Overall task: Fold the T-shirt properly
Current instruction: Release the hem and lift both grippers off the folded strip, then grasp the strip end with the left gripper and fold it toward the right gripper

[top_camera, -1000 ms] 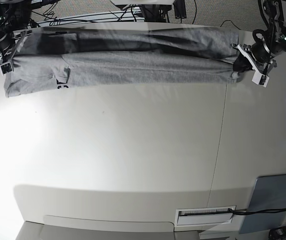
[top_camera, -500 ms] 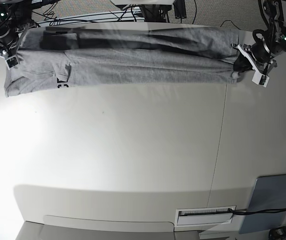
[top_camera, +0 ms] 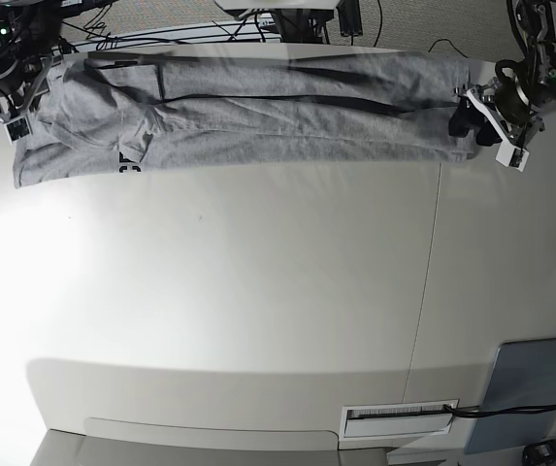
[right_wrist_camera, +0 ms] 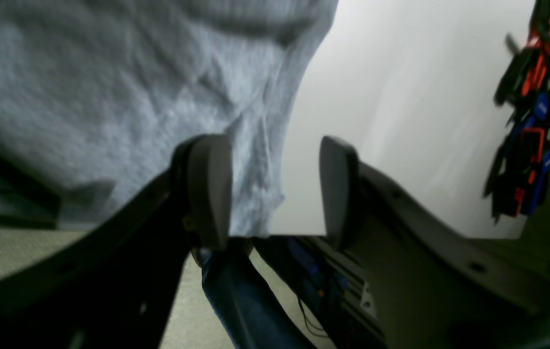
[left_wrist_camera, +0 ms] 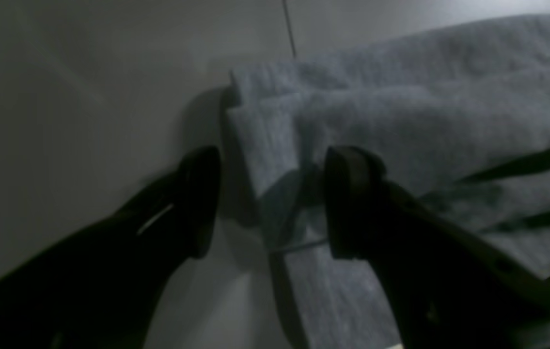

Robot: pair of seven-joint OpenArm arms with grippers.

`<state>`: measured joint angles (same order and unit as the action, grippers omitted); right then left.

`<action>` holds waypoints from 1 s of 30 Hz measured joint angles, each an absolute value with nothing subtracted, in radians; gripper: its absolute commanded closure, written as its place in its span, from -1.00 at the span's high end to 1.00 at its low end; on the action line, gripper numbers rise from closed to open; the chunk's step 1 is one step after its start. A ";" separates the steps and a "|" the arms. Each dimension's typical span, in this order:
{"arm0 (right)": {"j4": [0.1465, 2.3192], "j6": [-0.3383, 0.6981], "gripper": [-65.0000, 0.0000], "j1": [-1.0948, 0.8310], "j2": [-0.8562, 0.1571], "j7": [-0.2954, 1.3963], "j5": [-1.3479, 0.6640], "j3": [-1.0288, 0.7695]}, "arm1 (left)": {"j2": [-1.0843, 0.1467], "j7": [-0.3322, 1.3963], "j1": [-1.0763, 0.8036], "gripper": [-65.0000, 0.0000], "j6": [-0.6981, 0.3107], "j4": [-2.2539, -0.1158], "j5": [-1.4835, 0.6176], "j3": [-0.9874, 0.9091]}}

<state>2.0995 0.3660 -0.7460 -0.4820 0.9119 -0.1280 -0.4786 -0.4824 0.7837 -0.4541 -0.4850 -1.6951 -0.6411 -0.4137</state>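
The grey T-shirt (top_camera: 258, 107) lies as a long flat band along the table's far edge, with a bit of black lettering (top_camera: 128, 166) showing near its left end. My left gripper (top_camera: 469, 120) is at the shirt's right end. In the left wrist view it (left_wrist_camera: 270, 203) is open, with the shirt's layered corner (left_wrist_camera: 275, 140) lying between its dark fingers, unclamped. My right gripper (top_camera: 23, 95) is at the shirt's left end. In the right wrist view it (right_wrist_camera: 272, 191) is open, with the shirt's edge (right_wrist_camera: 255, 160) hanging between its fingers.
A seam (top_camera: 431, 252) runs across the white table (top_camera: 258, 291). A grey-blue pad (top_camera: 535, 379) and a white label strip (top_camera: 399, 419) lie at the near right. Cables (top_camera: 161, 37) run behind the far edge. Orange and black gear (right_wrist_camera: 541, 97) hangs beyond the table.
The shirt's raised, shadowed far fold has dropped, and the shirt now lies flat. The arm on the base view's left has shifted slightly, and so has the other arm.
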 measured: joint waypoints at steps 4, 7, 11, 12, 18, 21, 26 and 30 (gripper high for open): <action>2.099 0.360 -0.10 -0.741 -0.482 0.902 -0.127 -0.479 | -0.482 0.811 -0.459 0.08 -0.461 -1.687 -0.662 -0.414; 2.099 0.359 -0.10 -0.739 -0.482 0.887 -0.128 -0.479 | -0.482 0.807 -0.476 0.08 -0.461 -1.666 -0.702 -0.414; 2.099 0.359 -0.11 -0.739 -0.482 0.877 -0.127 -0.479 | -0.482 0.805 -0.476 0.07 -0.472 -1.620 -0.791 -0.416; 2.099 0.360 -0.10 -0.739 -0.482 0.875 -0.128 -0.479 | -0.482 0.812 -0.474 0.07 -0.492 -1.605 -0.824 -0.416; 2.099 0.359 -0.11 -0.739 -0.482 0.870 -0.127 -0.479 | -0.480 0.838 -0.473 -0.38 -0.572 -1.523 -0.976 -0.421; 2.099 0.360 -0.11 -0.739 -0.482 0.870 -0.128 -0.479 | -0.468 0.847 -0.474 -0.91 -0.574 -1.515 -0.978 -0.420; 2.099 0.360 -0.11 -0.739 -0.482 0.869 -0.130 -0.479 | -0.463 0.833 -0.451 -1.00 -0.525 -1.514 -0.918 -0.435; 2.099 0.360 -0.11 -0.739 -0.482 0.855 -0.152 -0.479 | -0.464 0.812 -0.385 -1.00 -0.404 -1.518 -0.777 -0.498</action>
<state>2.0995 0.3595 -0.7395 -0.4820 0.8551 -0.1516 -0.4786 -0.4644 0.8124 -0.3847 -0.4038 -1.5181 -0.7773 -0.4976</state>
